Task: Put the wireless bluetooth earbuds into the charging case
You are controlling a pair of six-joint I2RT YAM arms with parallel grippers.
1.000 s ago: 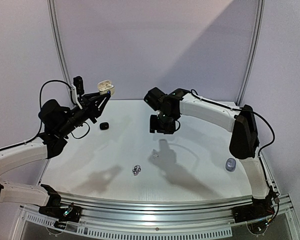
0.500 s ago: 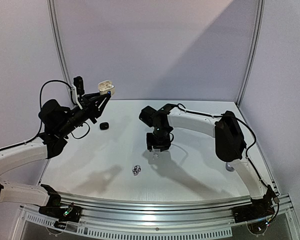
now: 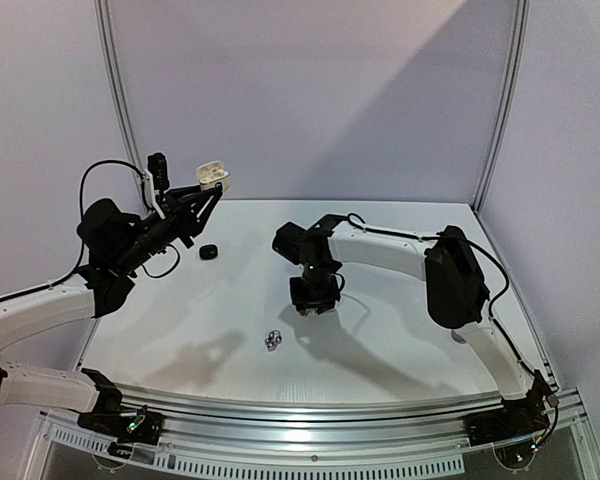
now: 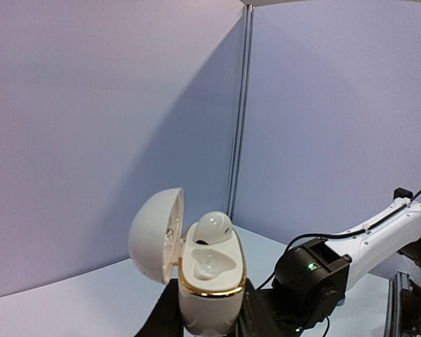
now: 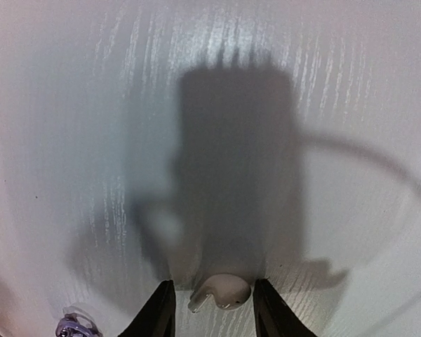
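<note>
Risk: the white earbud (image 5: 221, 291) is small and rounded, with its stem skewed toward 8 o'clock. It could be squirted out or pinned against the surface (image 5: 91, 105) when the right end effector (image 5: 214, 312) is closed. The fingers are spread and the earbud lies between them, at 6 o'clock in the wrist view. The open charging case (image 4: 209, 281) is pinched aloft by the left end effector (image 4: 210, 319), with a seated earbud (image 4: 214, 226) in it.

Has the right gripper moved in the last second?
Yes. The right gripper has come toward the near edge of the table and slightly left, closer to the silvery trinket. It now straddles a white earbud, jaws open.
</note>
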